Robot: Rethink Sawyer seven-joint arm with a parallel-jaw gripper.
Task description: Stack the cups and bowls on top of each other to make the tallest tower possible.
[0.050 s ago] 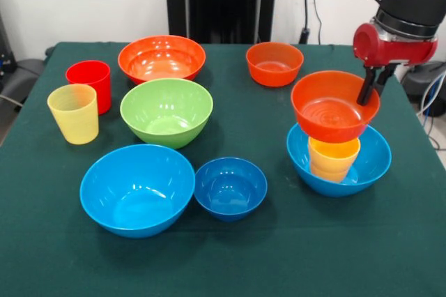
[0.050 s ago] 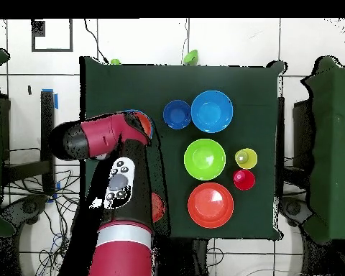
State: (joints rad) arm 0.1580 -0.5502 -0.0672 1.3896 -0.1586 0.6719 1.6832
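Note:
At the right of the front view stands the tower: a large light-blue bowl (image 1: pixel 369 161) holds a nested yellow-orange pair of cups (image 1: pixel 334 158), and a small orange bowl (image 1: pixel 333 107) is held just above them. My gripper (image 1: pixel 368 95) is at that bowl's right rim, shut on it with one finger inside the bowl. In the overhead view the arm (image 2: pixel 118 187) covers the tower; only a sliver of blue rim (image 2: pixel 149 122) and a patch of the held orange bowl show. Loose on the cloth are a red cup (image 1: pixel 89 82) and a pale yellow cup (image 1: pixel 73 113).
Left of the tower lie a large orange bowl (image 1: pixel 162 58), a green bowl (image 1: pixel 166 111), a second light-blue bowl (image 1: pixel 137 189) and a small dark-blue bowl (image 1: pixel 230 187). Another small orange bowl (image 1: pixel 274 63) sits behind the tower. The table's right edge is close.

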